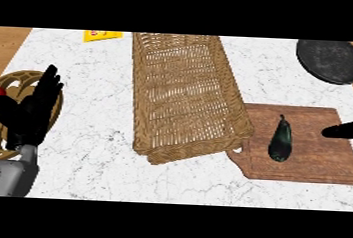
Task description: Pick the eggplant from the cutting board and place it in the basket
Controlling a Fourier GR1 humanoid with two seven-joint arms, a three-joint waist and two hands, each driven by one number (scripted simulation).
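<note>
Head view: the eggplant [280, 140] is lying on the board [310, 167], just right of the basket [184, 91], untouched. The right hand [344, 131] is being shown only as a dark tip at the board's right edge; its fingers cannot be told. The left hand [28, 109] is being held open, fingers straight, over a gold trivet [11, 84]. A pan [331, 61] is sitting far right.

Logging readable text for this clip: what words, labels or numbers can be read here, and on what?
Yellow item at the counter's far edge: red marks, too blurred to read.
Grey left forearm: dark marking, not legible.
Nothing readable on the basket, cutting board, eggplant or pan.
</note>
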